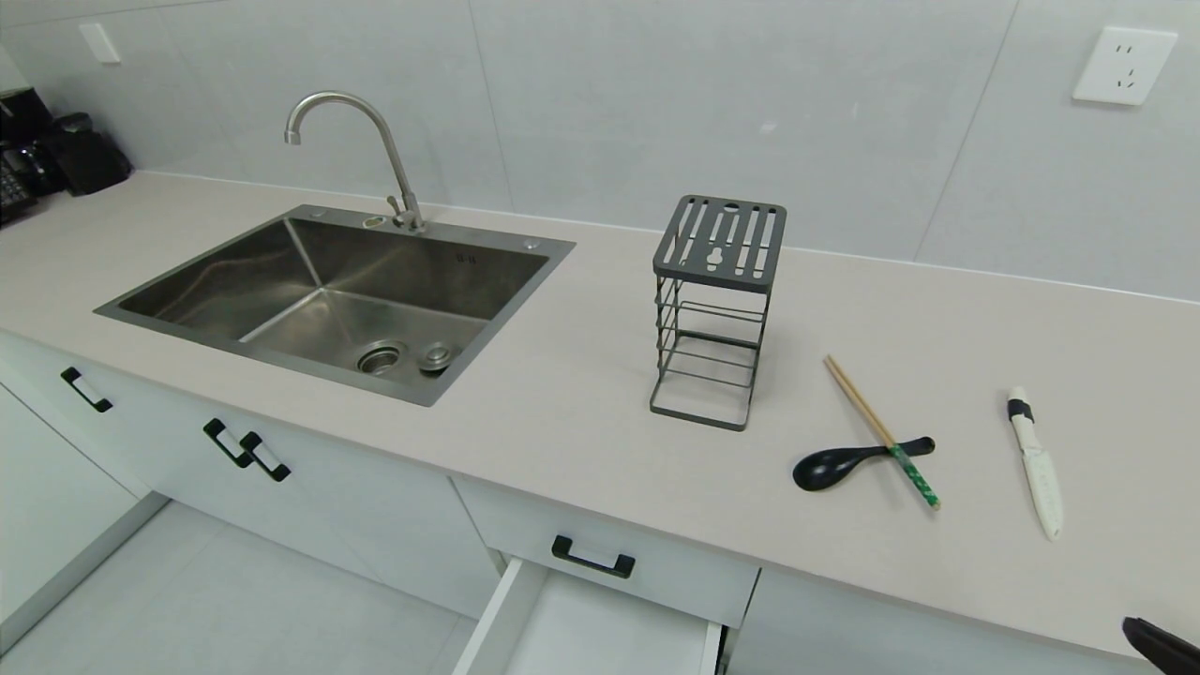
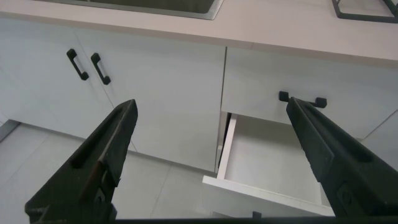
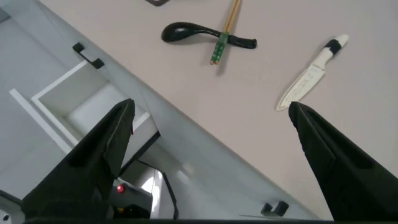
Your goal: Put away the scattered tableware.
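On the counter (image 1: 562, 394): 1 spoon (image 1: 825, 467), 2 chopsticks (image 1: 872, 422), 1 knife (image 1: 1036, 464), 1 rack (image 1: 717, 314).

Spoon: black, lying right of the rack, near the front edge. Handle pinned under the chopsticks.

Chopsticks: side by side and touching, crossing over the spoon's handle, green ends toward the front edge.

Knife: white with 1 black band, well apart from the spoon, farther right, blade end toward the front edge.

Rack: dark wire, upright, slotted top, nothing in it, between the sink (image 1: 309, 253) and the tableware.

Also 1 sink with 1 faucet (image 1: 375, 141), 1 outlet (image 1: 1125, 64) on the wall, at least 5 black handles (image 1: 592, 557) on the cabinet fronts.

Under the counter, below the rack: 1 drawer (image 1: 581, 628), pulled out, white inside.

Left gripper (image 2: 210, 104): in front of the cabinets, above the counter's height, facing the drawer. Fingers spread wide, holding nothing, touching nothing.

Right gripper (image 3: 210, 106): above the counter's front edge, looking down at the spoon, chopsticks and knife. Fingers spread wide, nothing between them, clear of all 3.
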Available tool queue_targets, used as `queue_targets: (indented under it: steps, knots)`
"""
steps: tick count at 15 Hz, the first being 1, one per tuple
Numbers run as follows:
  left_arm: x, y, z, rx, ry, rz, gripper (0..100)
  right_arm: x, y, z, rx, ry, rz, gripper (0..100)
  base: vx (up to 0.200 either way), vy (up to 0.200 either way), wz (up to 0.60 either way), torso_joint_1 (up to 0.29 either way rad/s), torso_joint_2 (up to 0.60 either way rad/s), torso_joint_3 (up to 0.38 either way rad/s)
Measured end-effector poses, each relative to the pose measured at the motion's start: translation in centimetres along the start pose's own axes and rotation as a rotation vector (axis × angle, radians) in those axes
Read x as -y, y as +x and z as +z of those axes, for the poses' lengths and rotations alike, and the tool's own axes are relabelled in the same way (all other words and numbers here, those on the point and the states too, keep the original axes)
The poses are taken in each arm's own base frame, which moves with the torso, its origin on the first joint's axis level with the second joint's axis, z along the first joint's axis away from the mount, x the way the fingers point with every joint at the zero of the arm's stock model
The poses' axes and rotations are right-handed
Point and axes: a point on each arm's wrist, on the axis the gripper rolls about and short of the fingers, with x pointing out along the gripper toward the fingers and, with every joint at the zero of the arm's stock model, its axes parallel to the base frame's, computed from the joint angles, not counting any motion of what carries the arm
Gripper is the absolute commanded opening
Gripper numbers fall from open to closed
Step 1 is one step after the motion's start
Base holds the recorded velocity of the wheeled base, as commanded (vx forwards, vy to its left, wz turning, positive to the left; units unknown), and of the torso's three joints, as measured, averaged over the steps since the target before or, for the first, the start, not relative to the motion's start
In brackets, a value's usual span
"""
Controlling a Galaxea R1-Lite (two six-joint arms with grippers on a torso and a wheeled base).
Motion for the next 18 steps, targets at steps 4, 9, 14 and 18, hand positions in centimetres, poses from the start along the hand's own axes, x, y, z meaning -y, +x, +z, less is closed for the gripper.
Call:
queue_targets:
  steps: [4, 9, 14, 18]
  knots:
    - [0.0, 0.0, 0.0, 0.0, 0.0, 0.0, 100, 0.7, 3.5, 0.5, -0.088, -0.023, 0.026, 100, 0.0, 0.0, 0.0, 0.0, 0.0, 0.0]
    - [0.0, 0.0, 0.0, 0.0, 0.0, 0.0, 100, 1.1, 6.2, 0.5, -0.166, -0.037, 0.05, 100, 0.0, 0.0, 0.0, 0.0, 0.0, 0.0]
    - [0.0, 0.0, 0.0, 0.0, 0.0, 0.0, 100, 1.4, 8.5, 0.6, -0.181, -0.053, 0.061, 100, 0.0, 0.0, 0.0, 0.0, 0.0, 0.0]
    - [0.0, 0.0, 0.0, 0.0, 0.0, 0.0, 100, 1.8, 10.6, 1.2, -0.188, -0.064, 0.064, 100, 0.0, 0.0, 0.0, 0.0, 0.0, 0.0]
